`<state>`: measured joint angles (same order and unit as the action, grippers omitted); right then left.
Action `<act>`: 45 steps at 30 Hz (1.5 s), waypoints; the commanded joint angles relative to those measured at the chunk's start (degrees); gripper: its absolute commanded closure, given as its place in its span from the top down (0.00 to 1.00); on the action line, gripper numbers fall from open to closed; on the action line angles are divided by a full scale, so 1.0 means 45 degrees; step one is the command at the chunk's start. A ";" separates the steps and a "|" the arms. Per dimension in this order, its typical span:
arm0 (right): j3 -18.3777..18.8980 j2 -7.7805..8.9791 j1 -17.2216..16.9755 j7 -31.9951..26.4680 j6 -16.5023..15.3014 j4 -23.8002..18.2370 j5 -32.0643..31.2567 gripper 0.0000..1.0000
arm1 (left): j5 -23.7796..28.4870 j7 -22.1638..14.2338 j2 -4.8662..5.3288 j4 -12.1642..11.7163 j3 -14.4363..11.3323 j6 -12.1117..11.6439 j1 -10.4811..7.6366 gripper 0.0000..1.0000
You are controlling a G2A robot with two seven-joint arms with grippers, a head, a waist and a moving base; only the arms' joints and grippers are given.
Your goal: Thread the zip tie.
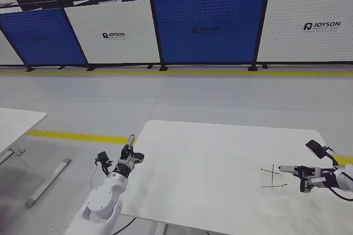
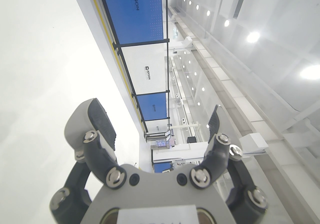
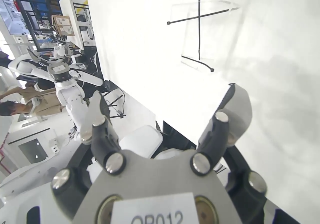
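Note:
Three black zip ties lie loose on the white table point(image 1: 212, 158) near its right side. Two of them cross, one straight point(image 3: 199, 35) and one slanted point(image 3: 182, 20); a curved third point(image 3: 200, 62) lies just beside them. They rest on a clear plastic sheet point(image 3: 220, 35). From above they show as thin lines point(image 1: 275, 175). My right gripper point(image 3: 165, 96) hovers open and empty a short way from the ties point(image 1: 291, 174). My left gripper point(image 2: 157, 120) is open and empty at the table's left edge point(image 1: 131, 147), far from the ties.
Another white table point(image 1: 12, 126) stands to the left across the grey floor. Blue and white pegboard panels point(image 1: 206, 29) line the back behind a yellow floor stripe.

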<state>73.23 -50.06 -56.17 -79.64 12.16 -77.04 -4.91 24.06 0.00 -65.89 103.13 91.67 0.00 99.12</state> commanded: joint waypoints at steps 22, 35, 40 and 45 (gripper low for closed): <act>-0.1608 -0.0266 0.0732 0.0673 -0.0528 0.1259 -0.1117 1.00 | 0.0000 0.0000 0.0000 0.0000 0.0000 0.0000 0.0000 1.00; -0.1989 -0.0310 0.0637 0.0900 -0.0065 0.1094 -0.1520 1.00 | 0.0000 0.0000 0.0000 0.0000 0.0000 0.0000 0.0000 1.00; -0.1989 -0.0310 0.0637 0.0900 -0.0065 0.1094 -0.1520 1.00 | 0.0000 0.0000 0.0000 0.0000 0.0000 0.0000 0.0000 1.00; -0.1837 -0.0307 0.0480 0.1193 -0.0271 0.1159 -0.1113 1.00 | 0.0000 0.0000 0.0000 0.0000 0.0000 0.0000 0.0000 1.00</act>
<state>64.80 -51.49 -53.92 -74.52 11.00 -71.86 -10.03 24.06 0.00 -65.89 103.13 91.67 0.00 99.12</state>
